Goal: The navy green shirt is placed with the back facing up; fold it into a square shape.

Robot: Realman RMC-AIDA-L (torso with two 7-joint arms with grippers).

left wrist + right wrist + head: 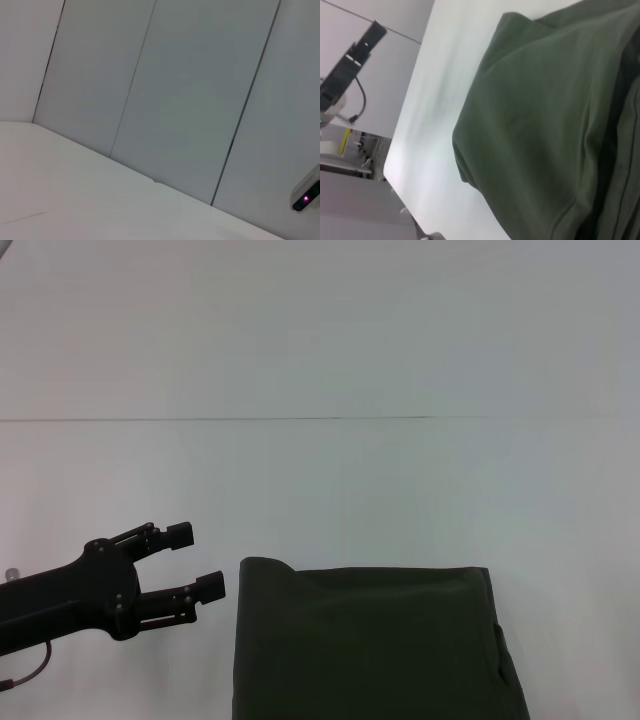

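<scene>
A white tabletop (320, 480) carries the navy green shirt (370, 645), folded into a thick, roughly square block at the near edge, slightly right of centre, its layered edges stacked along the right side. The left end effector (203, 560) hovers just beside the shirt's left edge, fingers spread wide and holding nothing. The right end effector does not appear in any view.

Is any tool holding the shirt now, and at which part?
The left tool is open beside the navy green shirt, apart from it, holding nothing. The right tool is out of view, so its hold cannot be told.
</scene>
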